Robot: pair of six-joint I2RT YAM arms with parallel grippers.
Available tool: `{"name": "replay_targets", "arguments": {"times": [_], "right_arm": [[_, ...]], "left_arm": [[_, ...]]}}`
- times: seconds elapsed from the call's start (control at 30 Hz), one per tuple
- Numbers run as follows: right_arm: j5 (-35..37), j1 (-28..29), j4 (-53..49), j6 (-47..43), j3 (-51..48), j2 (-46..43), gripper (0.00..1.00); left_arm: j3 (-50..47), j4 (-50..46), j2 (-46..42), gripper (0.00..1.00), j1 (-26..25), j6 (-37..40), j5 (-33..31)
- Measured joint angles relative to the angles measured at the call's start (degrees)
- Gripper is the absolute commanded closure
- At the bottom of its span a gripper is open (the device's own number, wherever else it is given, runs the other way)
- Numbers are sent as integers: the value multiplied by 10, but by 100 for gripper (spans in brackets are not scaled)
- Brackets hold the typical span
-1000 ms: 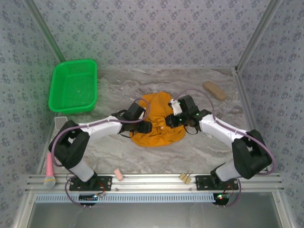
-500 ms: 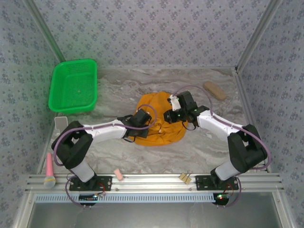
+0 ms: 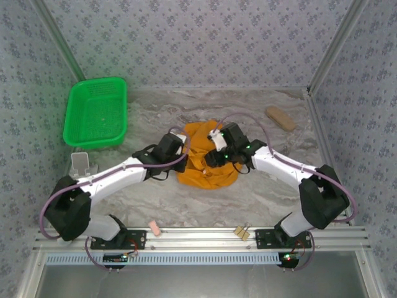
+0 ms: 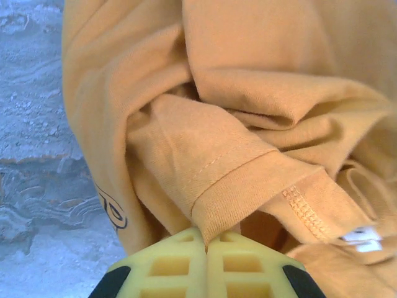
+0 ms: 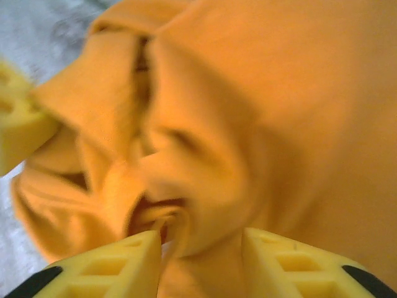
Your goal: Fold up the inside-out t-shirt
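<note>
Top external view: the inside-out t-shirt (image 3: 209,174) is seen bunched in a heap at the middle of the table (image 3: 186,205), between the two arms. In the left wrist view its stitched hem is pinched by the left gripper (image 4: 206,243), whose jaws are pressed together on the cloth, probably so that an edge can be drawn out of the heap. In the right wrist view the right gripper (image 5: 201,248) is held partly open, with a fold of cloth lying between its jaws but not clamped. Bare table is left around the shirt. The green basket (image 3: 96,113) is set well apart at the far left, so room for spreading is judged ample.
</note>
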Motion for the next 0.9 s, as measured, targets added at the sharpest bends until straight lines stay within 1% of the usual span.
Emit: {"name": "replay_targets", "arguments": {"times": [0.07,0.17,0.27,0.4,0.53,0.57,0.6,0.67,0.73,0.77,0.8,0.9], "right_arm": [[-6,28,1,-2,-1,-4,52],[-14,47,4,2,-2,-1,50],[-15,59,10,11,-2,10,46],[10,80,21,5,-2,33,44],[44,91,27,-35,-2,65,41],[54,91,26,-47,-1,72,43],[59,90,22,-56,2,78,49],[58,84,12,-76,16,92,76],[44,76,5,-89,25,96,92],[32,70,2,-89,27,95,98],[18,64,1,-89,29,92,100],[-21,45,-4,-81,29,75,100]], "left_arm": [[-14,14,-14,96,15,-1,26],[-34,25,-18,96,31,-3,51],[-55,33,-18,95,41,-6,73],[-73,49,-19,96,52,-11,103],[-91,75,-28,96,61,-15,129],[-97,82,-33,96,64,-17,136],[-103,88,-38,96,68,-20,142],[-116,101,-48,96,81,-26,155],[-126,108,-56,96,96,-31,163],[-130,111,-58,94,102,-33,167],[-132,113,-59,92,107,-35,170],[-134,120,-58,81,119,-40,177]]}}
